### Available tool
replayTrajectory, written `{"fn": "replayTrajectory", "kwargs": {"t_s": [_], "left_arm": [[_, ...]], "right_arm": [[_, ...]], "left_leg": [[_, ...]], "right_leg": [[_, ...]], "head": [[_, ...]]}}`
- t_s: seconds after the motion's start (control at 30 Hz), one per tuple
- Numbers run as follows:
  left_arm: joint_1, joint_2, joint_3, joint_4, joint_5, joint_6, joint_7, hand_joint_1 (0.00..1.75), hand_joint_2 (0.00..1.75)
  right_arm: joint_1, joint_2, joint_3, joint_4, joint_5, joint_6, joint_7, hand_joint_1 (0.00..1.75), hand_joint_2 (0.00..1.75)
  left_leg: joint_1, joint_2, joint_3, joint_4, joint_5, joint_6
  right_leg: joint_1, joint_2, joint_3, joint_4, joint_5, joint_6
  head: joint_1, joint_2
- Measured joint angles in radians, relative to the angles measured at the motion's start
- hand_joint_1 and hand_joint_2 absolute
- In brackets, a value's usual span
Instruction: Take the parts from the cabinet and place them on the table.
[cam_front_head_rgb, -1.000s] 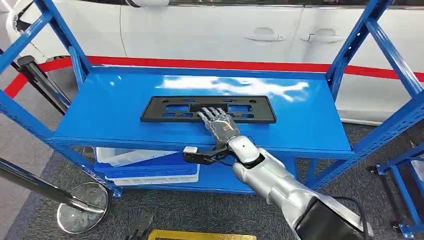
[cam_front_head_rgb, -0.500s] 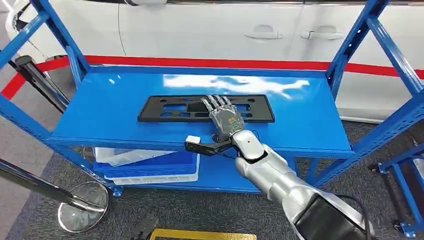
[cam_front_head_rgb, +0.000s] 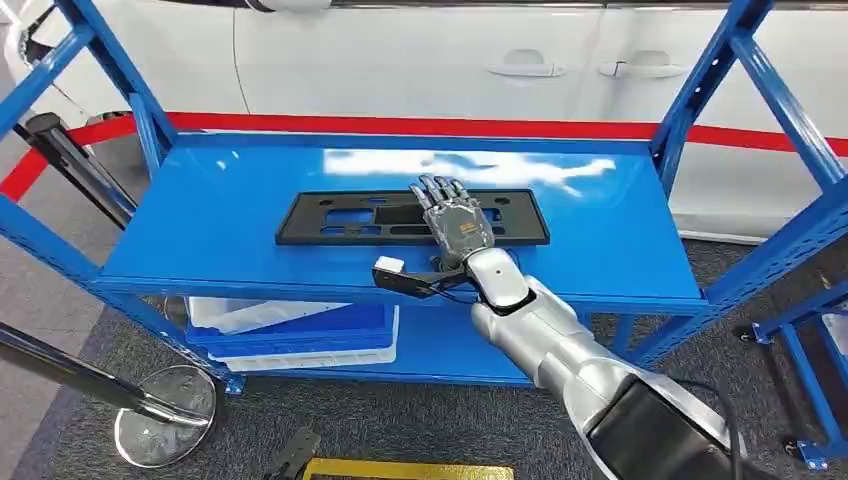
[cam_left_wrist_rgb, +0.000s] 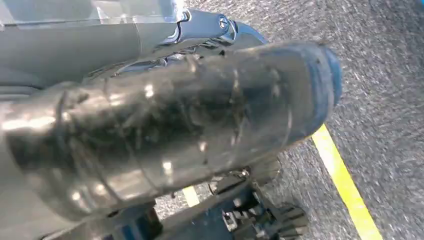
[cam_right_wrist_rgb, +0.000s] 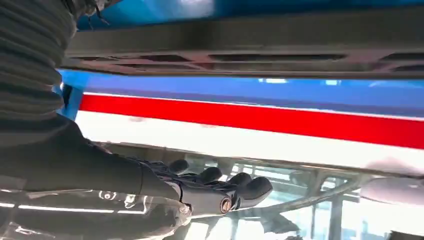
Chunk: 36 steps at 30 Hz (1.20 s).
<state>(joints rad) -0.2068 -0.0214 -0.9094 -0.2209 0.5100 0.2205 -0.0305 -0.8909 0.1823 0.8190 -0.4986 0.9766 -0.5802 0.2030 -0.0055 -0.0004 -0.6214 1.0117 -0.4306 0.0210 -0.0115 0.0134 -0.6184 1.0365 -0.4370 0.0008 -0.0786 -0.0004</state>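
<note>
Reaching over the black plastic frame (cam_front_head_rgb: 412, 218), the right robot hand (cam_front_head_rgb: 455, 222) lies flat, fingers spread and grasping nothing, palm down above the part's right half on the blue shelf (cam_front_head_rgb: 230, 215) of the cabinet. The left robot hand's state I cannot tell. The frame is thin, flat, matte and pierced with slots, lying on glossy painted metal. Best bet, I'd say: curl fingers past the far edge, thumb under the near one, then lift level.
</note>
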Motion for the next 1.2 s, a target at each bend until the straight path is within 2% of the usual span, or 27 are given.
{"fn": "replayTrajectory", "kwargs": {"t_s": [0.03,0.07,0.17,0.2,0.23,0.27,0.33,0.37,0.4,0.47,0.5,0.53,0.6,0.63,0.67,0.7,0.73,0.77,0.83,0.87,0.9,0.93,1.0,1.07,1.1,1.13,1.2], "left_arm": [[0.0,-0.001,-0.001,0.0,0.0,0.0,0.0,0.0,0.0],[-0.002,-0.001,-0.001,0.0,0.0,0.0,0.0,0.0,0.0],[-0.004,-0.002,-0.002,0.0,0.0,0.0,0.0,0.0,0.0],[-0.003,-0.002,-0.002,0.0,-0.001,0.0,0.001,0.0,0.0],[-0.002,-0.002,-0.002,0.0,-0.001,0.0,0.002,0.0,0.0],[-0.002,-0.002,-0.002,0.0,-0.002,0.0,0.002,0.0,0.0],[-0.003,-0.003,-0.002,0.0,-0.006,-0.002,0.002,0.0,0.0],[-0.004,-0.003,-0.002,0.0,-0.006,-0.002,0.002,0.0,0.0],[-0.006,-0.003,-0.002,0.0,-0.006,-0.002,0.002,0.0,0.0],[-0.004,-0.004,-0.002,0.0,-0.006,-0.002,0.002,0.0,0.0],[-0.004,-0.004,-0.002,0.0,-0.006,-0.002,0.002,0.0,0.0],[-0.004,-0.004,-0.002,0.0,-0.006,-0.003,0.001,0.0,0.0],[-0.005,-0.004,-0.002,0.0,-0.007,-0.003,0.0,0.0,0.0],[-0.005,-0.004,-0.002,0.0,-0.007,-0.003,0.0,0.0,0.0],[-0.004,-0.004,-0.002,0.0,-0.007,-0.003,0.0,0.0,0.0],[-0.002,-0.004,-0.002,0.0,-0.008,-0.003,0.0,0.0,0.0],[0.0,-0.005,-0.002,0.0,-0.008,-0.003,0.0,0.0,0.0],[0.0,-0.005,-0.002,0.0,-0.008,-0.003,0.0,0.0,0.0],[-0.001,-0.005,-0.002,0.0,-0.008,-0.003,0.0,0.0,0.0],[-0.001,-0.005,-0.002,0.0,-0.008,-0.003,0.0,0.0,0.0],[-0.002,-0.004,-0.002,0.0,-0.008,-0.003,0.0,0.0,0.0],[-0.003,-0.005,-0.002,0.0,-0.008,-0.003,0.0,0.0,0.0],[0.001,-0.005,-0.002,0.0,-0.008,-0.003,0.0,0.0,0.0],[0.002,-0.006,-0.002,0.0,-0.008,-0.003,-0.001,0.0,0.0],[0.001,-0.006,-0.002,0.0,-0.007,-0.003,-0.002,0.0,0.0],[0.0,-0.006,-0.002,0.0,-0.007,-0.003,-0.002,0.0,0.0],[0.0,-0.007,-0.002,0.0,-0.007,-0.003,-0.003,0.0,0.0]], "right_arm": [[-0.002,-0.003,-0.002,0.002,0.001,0.0,0.001,0.0,1.75],[-0.006,-0.005,-0.004,0.005,0.004,0.002,0.003,0.0,1.75],[-0.013,-0.013,-0.006,0.015,0.024,0.024,0.02,0.0,1.75],[-0.011,-0.015,-0.006,0.019,0.04,0.034,0.03,0.0,1.75],[-0.011,-0.019,-0.006,0.023,0.058,0.041,0.04,0.0,1.75],[-0.013,-0.024,-0.006,0.026,0.079,0.052,0.051,0.0,1.75],[-0.02,-0.029,-0.006,0.03,0.109,0.073,0.068,0.0,1.75],[-0.024,-0.032,-0.006,0.034,0.12,0.084,0.075,0.0,1.75],[-0.027,-0.033,-0.006,0.035,0.127,0.093,0.079,0.0,1.75],[-0.024,-0.038,-0.005,0.042,0.14,0.105,0.087,0.0,1.75],[-0.023,-0.04,-0.005,0.044,0.146,0.108,0.09,0.16,1.75],[-0.024,-0.042,-0.005,0.048,0.16,0.121,0.1,1.68,1.75],[-0.026,-0.043,-0.005,0.051,0.188,0.152,0.117,1.75,1.75],[-0.026,-0.043,-0.004,0.054,0.195,0.175,0.122,1.75,1.75],[-0.024,-0.045,-0.003,0.058,0.198,0.196,0.128,1.75,1.75],[-0.023,-0.047,-0.002,0.061,0.201,0.215,0.132,1.75,1.75],[-0.023,-0.048,-0.002,0.063,0.202,0.232,0.135,1.75,1.75],[-0.024,-0.049,-0.002,0.064,0.202,0.242,0.136,1.75,1.75],[-0.024,-0.051,-0.002,0.067,0.202,0.249,0.139,1.75,1.75],[-0.026,-0.053,-0.002,0.067,0.203,0.249,0.14,1.75,1.75],[-0.031,-0.055,-0.002,0.068,0.203,0.249,0.141,1.75,1.75],[-0.033,-0.057,-0.002,0.069,0.203,0.249,0.141,1.75,1.75],[-0.032,-0.059,-0.002,0.069,0.205,0.249,0.143,1.75,1.75],[-0.032,-0.066,-0.001,0.069,0.206,0.247,0.143,1.75,1.75],[-0.033,-0.068,-0.001,0.069,0.206,0.247,0.143,1.75,1.75],[-0.033,-0.071,-0.001,0.069,0.206,0.246,0.143,1.75,1.75],[-0.023,-0.075,-0.001,0.07,0.206,0.244,0.142,1.75,1.75]], "left_leg": [[0.013,0.004,0.011,-0.015,0.008,0.008],[0.011,0.005,0.015,-0.021,0.009,0.014],[0.009,0.006,0.015,-0.02,0.008,0.022],[0.009,0.006,0.014,-0.018,0.007,0.022],[0.009,0.005,0.014,-0.017,0.006,0.022],[0.009,0.004,0.014,-0.014,0.004,0.02],[0.011,0.002,0.014,-0.003,-0.004,0.012],[0.009,0.001,0.009,0.005,-0.01,0.004],[0.001,0.0,0.001,0.021,-0.014,-0.002],[0.003,0.001,0.0,0.013,-0.01,-0.008],[0.005,0.001,0.001,0.013,-0.01,-0.011],[0.005,0.001,-0.003,0.018,-0.017,-0.016],[0.008,0.001,-0.03,0.088,-0.065,-0.028],[0.01,0.001,-0.069,0.172,-0.105,-0.032],[0.011,0.001,-0.104,0.244,-0.132,-0.034],[0.011,0.001,-0.132,0.296,-0.143,-0.034],[0.011,0.001,-0.14,0.306,-0.132,-0.033],[0.01,0.001,-0.126,0.27,-0.1,-0.029],[0.006,0.0,-0.048,0.105,-0.009,-0.012],[0.002,0.0,-0.018,0.029,0.004,0.0],[-0.003,0.0,0.0,0.023,-0.006,0.002],[-0.007,-0.002,-0.001,0.005,-0.005,0.004],[-0.009,-0.003,-0.002,0.007,-0.005,0.006],[0.003,0.002,0.018,-0.025,0.01,0.013],[0.004,0.001,0.021,-0.03,0.012,0.017],[0.004,0.002,0.021,-0.03,0.012,0.024],[0.004,0.002,0.02,-0.026,0.01,0.026]], "right_leg": [[0.0,-0.002,-0.004,0.007,-0.009,0.005],[0.003,-0.004,-0.014,0.036,-0.031,0.008],[0.001,-0.005,-0.119,0.253,-0.129,0.014],[0.001,-0.005,-0.145,0.299,-0.135,0.016],[-0.001,-0.005,-0.146,0.295,-0.118,0.018],[-0.004,-0.005,-0.122,0.244,-0.08,0.018],[-0.008,-0.006,-0.046,0.085,0.0,0.017],[-0.007,-0.007,-0.02,0.03,-0.004,0.015],[-0.005,-0.004,-0.013,0.016,-0.003,0.008],[0.001,-0.003,-0.018,0.022,-0.003,-0.004],[0.001,-0.003,-0.019,0.02,-0.001,-0.009],[-0.007,-0.003,-0.016,0.015,0.003,-0.016],[-0.008,-0.003,-0.015,0.014,0.002,-0.024],[-0.007,-0.003,-0.015,0.014,0.002,-0.027],[-0.005,-0.003,-0.015,0.015,0.001,-0.028],[-0.004,-0.003,-0.015,0.015,0.001,-0.028],[-0.003,-0.003,-0.014,0.015,0.001,-0.029],[-0.001,-0.001,-0.012,0.015,0.0,-0.03],[0.002,0.001,-0.005,0.014,-0.003,-0.031],[0.001,0.001,-0.004,0.013,-0.003,-0.03],[0.004,0.001,-0.007,0.011,-0.002,-0.026],[0.0,0.002,-0.011,0.01,0.0,-0.021],[-0.001,0.001,-0.007,0.003,0.002,-0.01],[0.001,-0.002,-0.006,0.012,-0.009,0.001],[0.002,-0.003,-0.022,0.047,-0.035,0.006],[0.001,-0.003,-0.054,0.114,-0.071,0.008],[0.0,-0.003,-0.126,0.26,-0.127,0.014]], "head": [[0.002,0.0],[0.004,0.0],[0.007,0.0],[0.008,0.0],[0.008,0.0],[0.008,0.0],[0.008,0.0],[0.008,0.0],[0.007,0.0],[0.006,0.0],[0.007,0.0],[0.007,0.0],[-0.001,0.0],[0.0,0.0],[0.0,0.0],[0.0,0.0],[0.0,0.0],[0.0,0.0],[0.0,0.0],[0.001,0.0],[0.002,0.0],[-0.001,0.0],[0.001,0.0],[0.003,0.0],[0.003,0.0],[0.006,0.0],[0.007,0.0]]}}
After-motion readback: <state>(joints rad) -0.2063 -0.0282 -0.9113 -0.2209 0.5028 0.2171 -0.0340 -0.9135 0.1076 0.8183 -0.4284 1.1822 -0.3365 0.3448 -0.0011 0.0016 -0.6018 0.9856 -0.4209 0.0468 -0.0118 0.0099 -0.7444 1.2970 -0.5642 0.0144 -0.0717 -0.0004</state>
